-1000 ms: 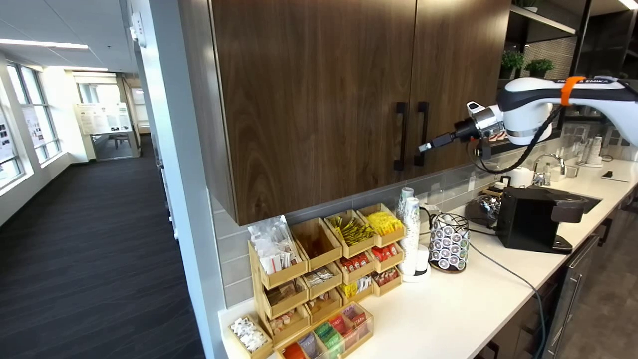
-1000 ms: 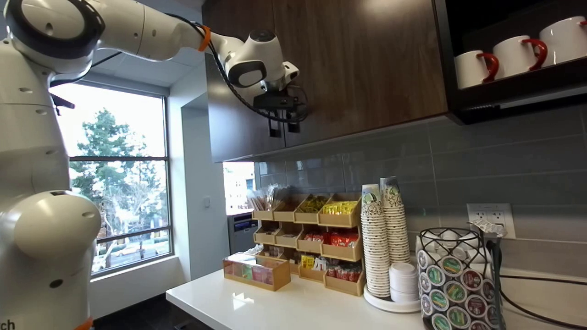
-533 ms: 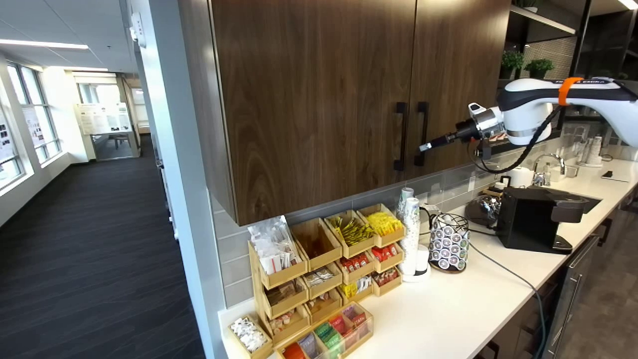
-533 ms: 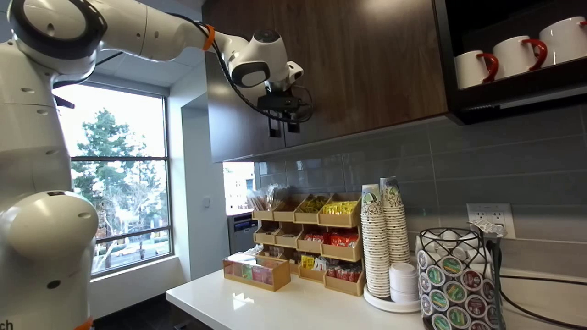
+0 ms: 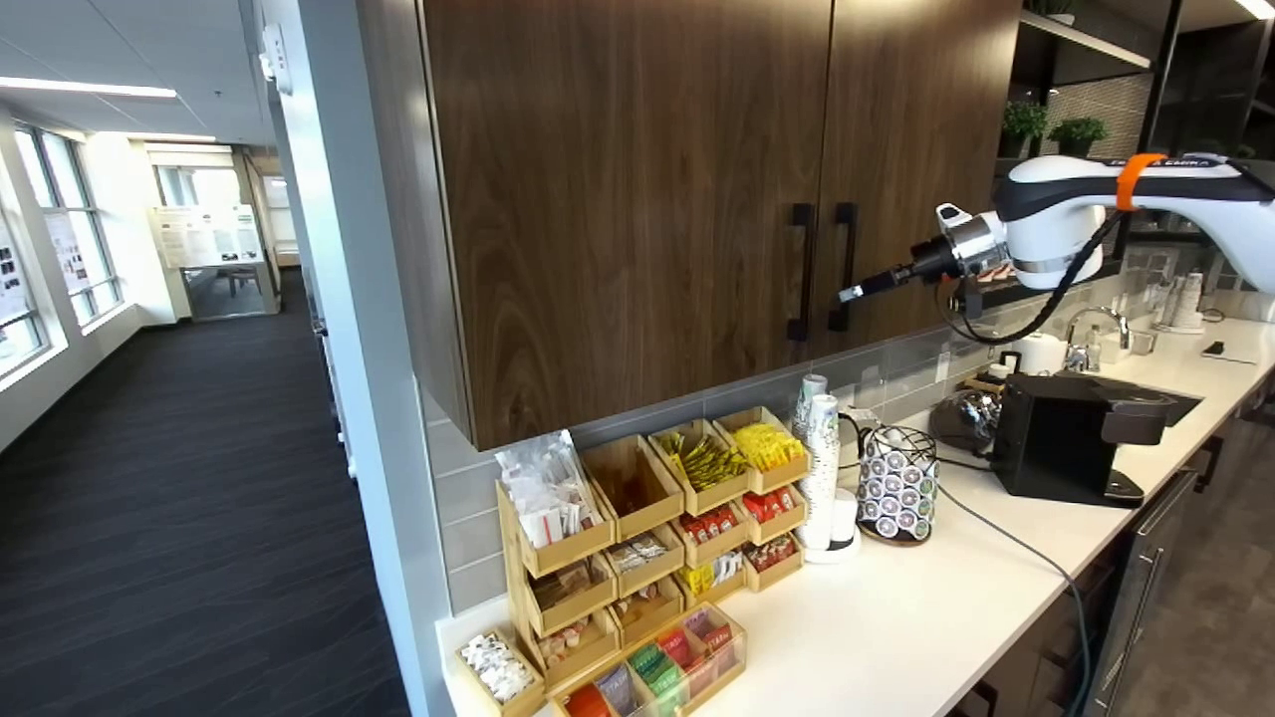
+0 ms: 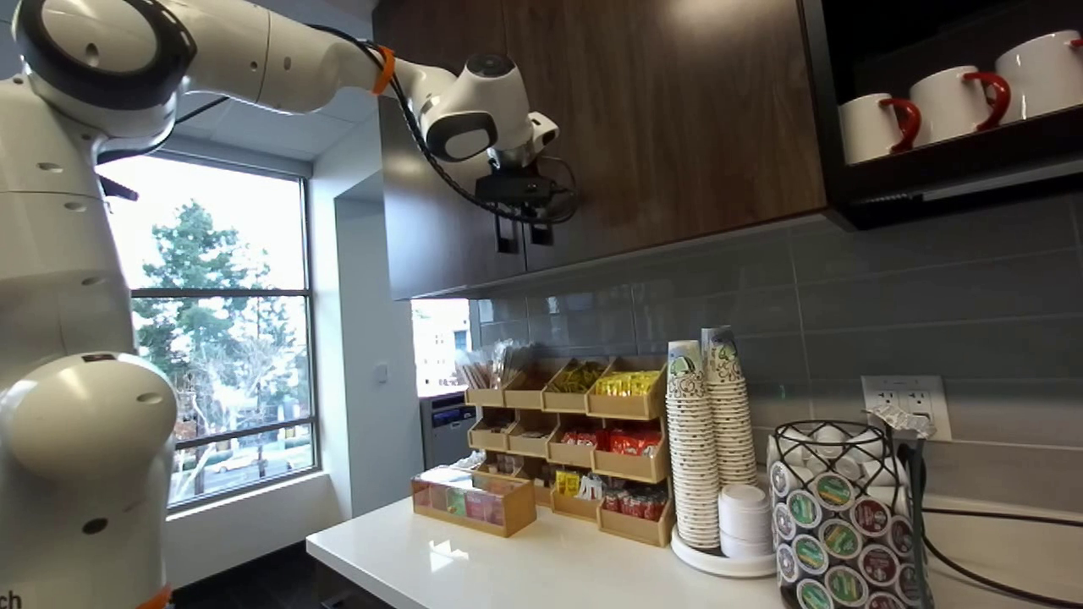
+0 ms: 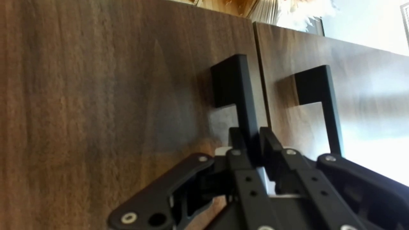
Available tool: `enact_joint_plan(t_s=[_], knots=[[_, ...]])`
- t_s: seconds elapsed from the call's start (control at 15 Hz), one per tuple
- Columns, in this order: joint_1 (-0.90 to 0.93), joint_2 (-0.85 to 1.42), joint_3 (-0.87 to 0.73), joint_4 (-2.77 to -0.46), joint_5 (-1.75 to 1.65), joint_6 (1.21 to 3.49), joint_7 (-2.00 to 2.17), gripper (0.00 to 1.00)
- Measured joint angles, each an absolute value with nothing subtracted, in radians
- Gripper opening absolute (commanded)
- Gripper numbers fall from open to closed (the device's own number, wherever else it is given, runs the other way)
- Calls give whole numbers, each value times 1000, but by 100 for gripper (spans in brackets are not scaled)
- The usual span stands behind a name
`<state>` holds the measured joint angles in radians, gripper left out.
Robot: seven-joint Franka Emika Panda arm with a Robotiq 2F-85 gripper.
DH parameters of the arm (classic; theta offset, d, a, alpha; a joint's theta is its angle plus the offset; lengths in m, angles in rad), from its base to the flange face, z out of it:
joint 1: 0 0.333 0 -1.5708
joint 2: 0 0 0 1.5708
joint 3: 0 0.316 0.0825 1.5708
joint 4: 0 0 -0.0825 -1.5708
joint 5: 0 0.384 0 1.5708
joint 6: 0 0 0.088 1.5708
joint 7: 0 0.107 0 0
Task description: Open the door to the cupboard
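The cupboard (image 5: 637, 199) is dark brown wood-grain and shows in both exterior views. Its door (image 5: 926, 119) is the panel at right there; it also shows in an exterior view (image 6: 668, 127) and the wrist view (image 7: 127, 95). The door stands flush with its twin, a thin seam between. Its black bar handle (image 7: 243, 92) passes between my gripper's fingers (image 7: 250, 131), which are close together against the bar. My gripper (image 5: 850, 294) is at the handle's lower part in an exterior view. The handle's upper end is hidden behind the gripper in the wrist view.
The twin panel's handle (image 7: 330, 118) is close beside my gripper. Below are a wooden packet organizer (image 5: 637, 508), cup stacks (image 6: 694, 457), a pod rack (image 5: 896, 488) and a black coffee maker (image 5: 1056, 438) on a white counter (image 5: 827, 637). Mugs (image 6: 948, 106) stand on a shelf.
The arm and gripper have shifted very slightly over the last second, toward the right in the exterior views. The door has not visibly moved.
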<state>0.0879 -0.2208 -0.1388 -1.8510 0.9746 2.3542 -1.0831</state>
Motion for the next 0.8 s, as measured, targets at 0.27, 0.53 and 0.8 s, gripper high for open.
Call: enact_joint_plan(t_s=[0.27, 0.53, 0.8], knots=[[68, -253, -118, -1865, 886, 2353, -1023, 5], [22, -328, -127, -1884, 796, 2352, -947, 5], [-9, -399, -165, -1908, 754, 2352, -914, 51]])
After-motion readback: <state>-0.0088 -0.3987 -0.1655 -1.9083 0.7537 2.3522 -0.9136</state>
